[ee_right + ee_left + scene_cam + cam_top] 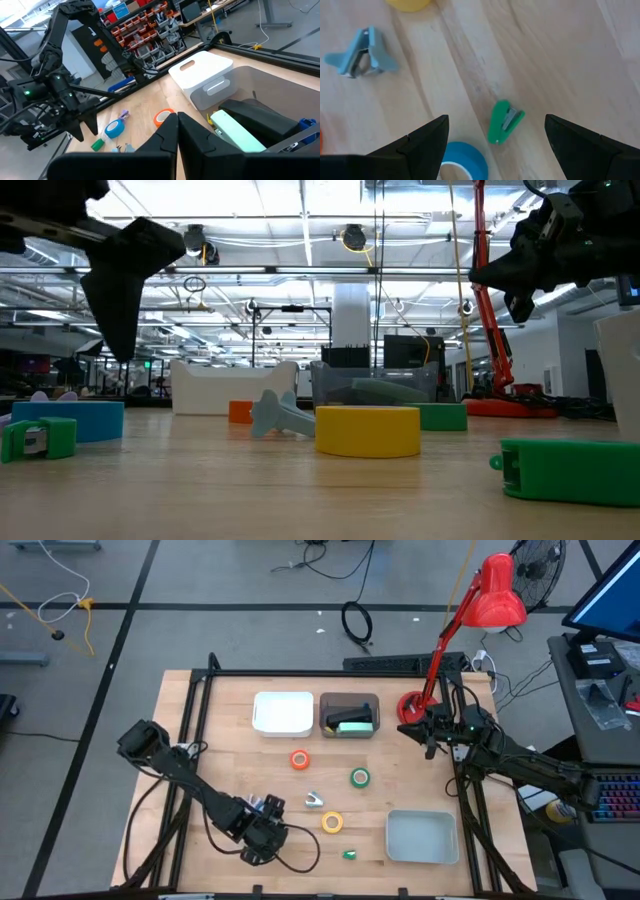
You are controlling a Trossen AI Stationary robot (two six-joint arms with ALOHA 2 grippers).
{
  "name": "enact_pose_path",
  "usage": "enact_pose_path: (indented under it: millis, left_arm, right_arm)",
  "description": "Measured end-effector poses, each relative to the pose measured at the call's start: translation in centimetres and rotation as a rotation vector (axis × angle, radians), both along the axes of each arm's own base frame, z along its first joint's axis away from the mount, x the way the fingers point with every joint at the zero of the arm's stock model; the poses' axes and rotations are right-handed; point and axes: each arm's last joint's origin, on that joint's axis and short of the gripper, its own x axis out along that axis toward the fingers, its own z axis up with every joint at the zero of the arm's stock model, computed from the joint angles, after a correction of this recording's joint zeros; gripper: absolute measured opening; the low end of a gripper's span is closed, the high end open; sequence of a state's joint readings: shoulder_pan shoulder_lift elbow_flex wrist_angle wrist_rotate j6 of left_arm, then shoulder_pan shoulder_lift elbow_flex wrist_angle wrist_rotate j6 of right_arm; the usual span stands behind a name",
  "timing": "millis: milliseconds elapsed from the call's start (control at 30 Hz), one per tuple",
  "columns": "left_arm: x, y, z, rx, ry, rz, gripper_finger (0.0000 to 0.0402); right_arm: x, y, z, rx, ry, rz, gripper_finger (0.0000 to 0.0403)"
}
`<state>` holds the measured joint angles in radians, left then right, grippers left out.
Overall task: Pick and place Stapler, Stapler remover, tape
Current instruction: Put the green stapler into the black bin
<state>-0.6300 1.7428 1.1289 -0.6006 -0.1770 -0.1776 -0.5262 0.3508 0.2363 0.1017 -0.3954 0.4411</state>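
Four glossy tape rings (300, 760) on grained wood; left gripper (492, 142) spread wide, empty; right gripper (177, 131) shut, empty.

Both arms are dark, near black — slim links joined by blocky joints, with thin black cables looping along them. The left hand (492, 137) has two broad, wedge-shaped matte fingers. The right hand (177, 131) shows tapered black fingers — a small green light glows near its wrist.

Pale wooden table (230, 760) shows smooth matt grain; the blue staple remover (361, 52) looks plastic with dull metal jaws.
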Motion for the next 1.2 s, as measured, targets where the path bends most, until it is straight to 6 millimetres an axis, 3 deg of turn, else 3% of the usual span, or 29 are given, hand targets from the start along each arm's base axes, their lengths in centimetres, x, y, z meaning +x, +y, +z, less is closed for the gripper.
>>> enact_pose_path:
  millis: [533,767,1067,1200]
  left_arm:
    - [-1.0,0.8,-2.7,-0.019,0.021,-0.005,0.0333]
    - [-0.8,0.8,-2.8,-0.007,-0.011,-0.042,0.0333]
    - [-0.4,0.2,-5.1,0.014,0.042,-0.084,0.0333]
    - [-0.3,0.4,-5.2,0.012,0.048,-0.068,0.0333]
  right_arm:
    - [0.0,0.0,0.0,0.015,-0.002,-0.002,0.0004]
    - [0.0,0.0,0.0,0.015,-0.002,-0.003,0.0004]
    - [0.0,0.0,0.0,0.022,-0.004,-0.004,0.0004]
    - [0.0,0.0,0.0,0.029,-0.005,-0.004,0.0004]
